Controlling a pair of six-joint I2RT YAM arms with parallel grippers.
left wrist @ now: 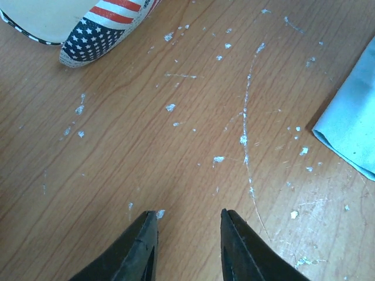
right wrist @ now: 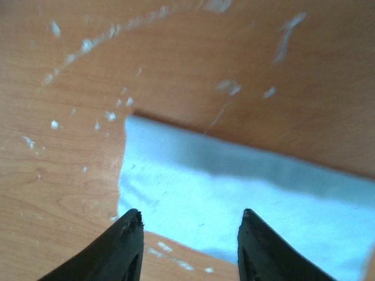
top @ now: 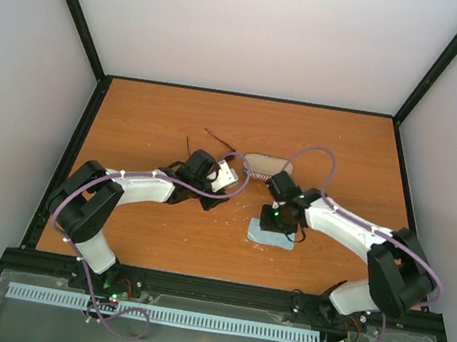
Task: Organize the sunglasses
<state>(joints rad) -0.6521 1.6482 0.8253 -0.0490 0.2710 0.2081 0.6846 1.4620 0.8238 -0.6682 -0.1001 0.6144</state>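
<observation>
Top external: pale walls [top: 265,32] enclose an orange wooden table [top: 143,112] bearing the sunglasses [top: 215,135]

On the wooden table [top: 135,107], the right gripper [top: 277,221] is over a blue cloth [top: 259,234], near an oval case [top: 263,164].

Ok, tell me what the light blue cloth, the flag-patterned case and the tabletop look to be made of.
Light blue cloth: soft matte fabric, probably microfibre; it lies limp with faint creases.
Flag-patterned case: printed covering, perhaps fabric or vinyl over a stiff shell; it holds its curved edge.
Tabletop: wood-grain laminate or veneer, semi-matte, with white scuffs and flecks.
</observation>
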